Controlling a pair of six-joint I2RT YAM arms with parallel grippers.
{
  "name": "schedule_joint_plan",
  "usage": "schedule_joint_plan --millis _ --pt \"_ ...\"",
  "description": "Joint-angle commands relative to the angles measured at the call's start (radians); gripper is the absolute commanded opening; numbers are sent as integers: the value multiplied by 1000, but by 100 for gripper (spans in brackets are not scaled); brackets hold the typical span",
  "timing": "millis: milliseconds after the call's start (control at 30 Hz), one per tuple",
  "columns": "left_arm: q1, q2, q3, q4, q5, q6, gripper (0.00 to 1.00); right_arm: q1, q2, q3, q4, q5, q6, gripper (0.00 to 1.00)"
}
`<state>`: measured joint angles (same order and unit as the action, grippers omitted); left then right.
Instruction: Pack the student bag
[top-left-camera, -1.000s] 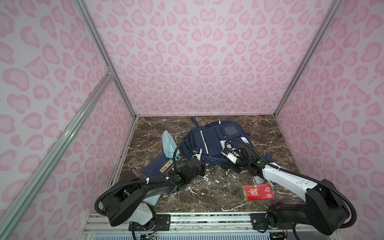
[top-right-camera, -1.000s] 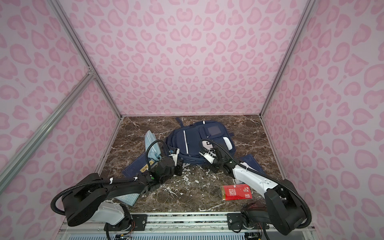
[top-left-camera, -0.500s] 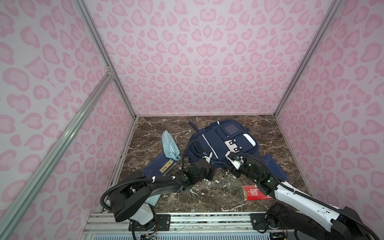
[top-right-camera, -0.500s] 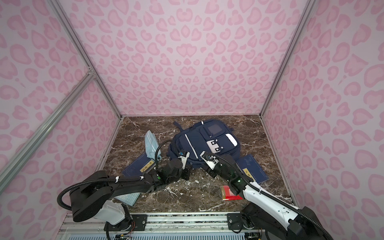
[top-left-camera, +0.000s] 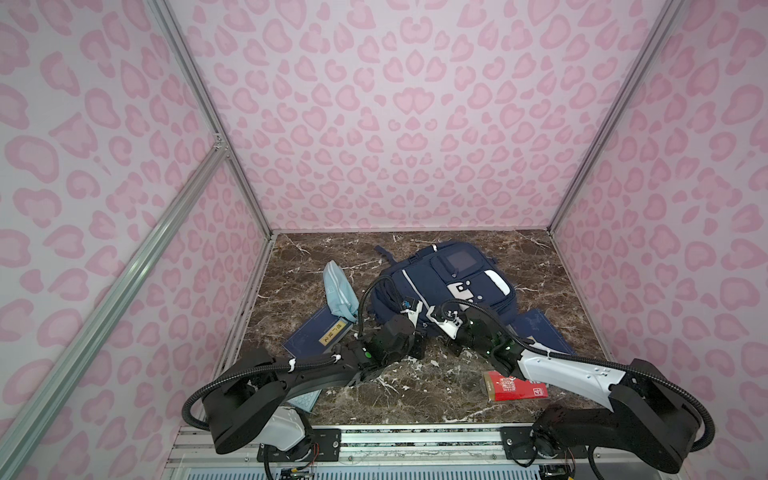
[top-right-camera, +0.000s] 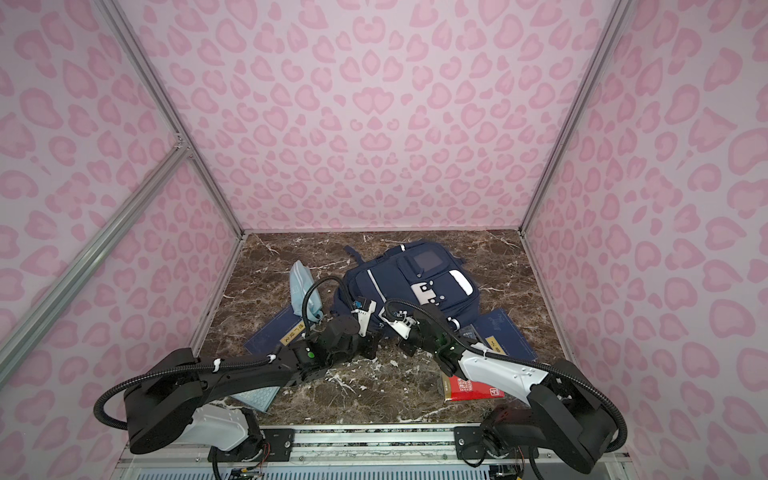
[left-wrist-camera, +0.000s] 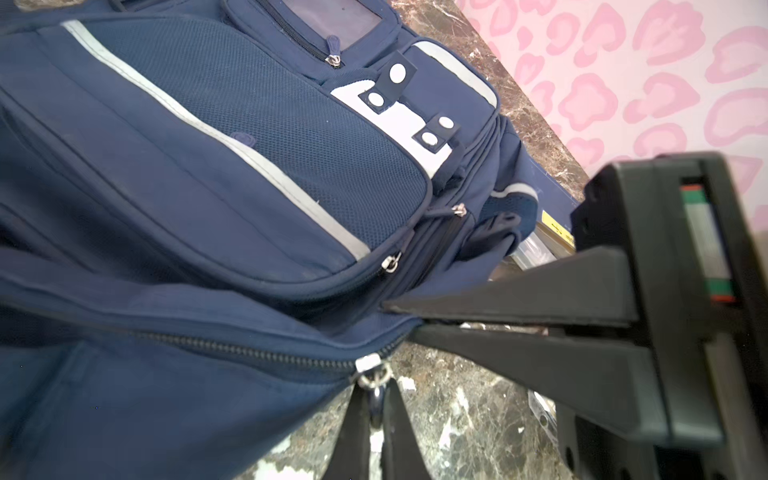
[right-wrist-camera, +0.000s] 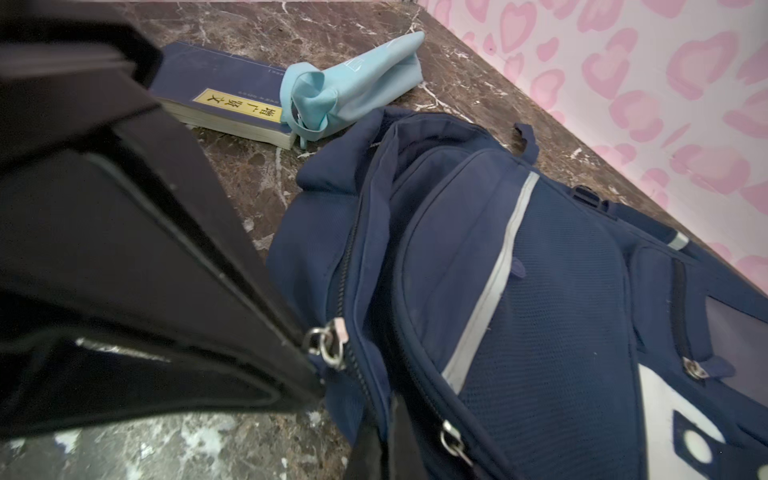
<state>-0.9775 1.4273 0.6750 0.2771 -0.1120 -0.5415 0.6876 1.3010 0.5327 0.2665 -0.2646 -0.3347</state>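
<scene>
Left end effector (left-wrist-camera: 376, 401): closed, its two thin tips pinching the zipper pull (left-wrist-camera: 375, 380) that hangs from the slider at the bag's near end, low over the desk.
Right end effector (left-wrist-camera: 399, 321): also closed. Its tips are nipped on a fold of navy fabric at the bag's near edge, just beside the left one and on its right in both top views.
Desk (top-left-camera: 415, 395): brown marble with white veins, carrying everything below.
Pale blue pad (top-left-camera: 306, 401): flat with a fine grid, nearest the front edge and mostly hidden under the left arm. What it is cannot be told.
Red packet (top-left-camera: 512, 390): flat with white print, near the front on the right, partly under the right arm.
Left navy book (top-left-camera: 309, 341): lies flat with its yellow title label up, to the left of the end effectors.
Right navy book (top-left-camera: 540, 329): lies flat beside the bag's near right corner. Whether they touch is unclear.
Light-blue zip pouch (top-left-camera: 338, 291): its near end rests on the left book's far corner. The rest lies on the desk, just left of the bag.
Student bag (top-left-camera: 440, 282): lies front-up in the middle-to-far part of the desk, slightly right of centre. The white patch with dark dots and the reflective stripes face up, with the grey window pocket at the far end — a strap sticks out toward the back wall.
Walls (top-left-camera: 415, 124): pink spot pattern on three sides.
</scene>
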Motion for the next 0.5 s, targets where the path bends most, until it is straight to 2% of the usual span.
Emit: schedule_joint_plan --millis 0,200,300,467 --pt "16 -34 -10 38 3 -1 3 0 9 15 -9 -5 -7 0" --pt "97 -92 -15 -58 -22 0 3 26 -19 146 -303 104 -8 0" --pt "131 -118 6 -141 -56 15 3 27 -29 164 -417 201 -31 0" --pt "252 -101 15 -176 -50 20 3 26 -76 139 -462 265 -67 0"
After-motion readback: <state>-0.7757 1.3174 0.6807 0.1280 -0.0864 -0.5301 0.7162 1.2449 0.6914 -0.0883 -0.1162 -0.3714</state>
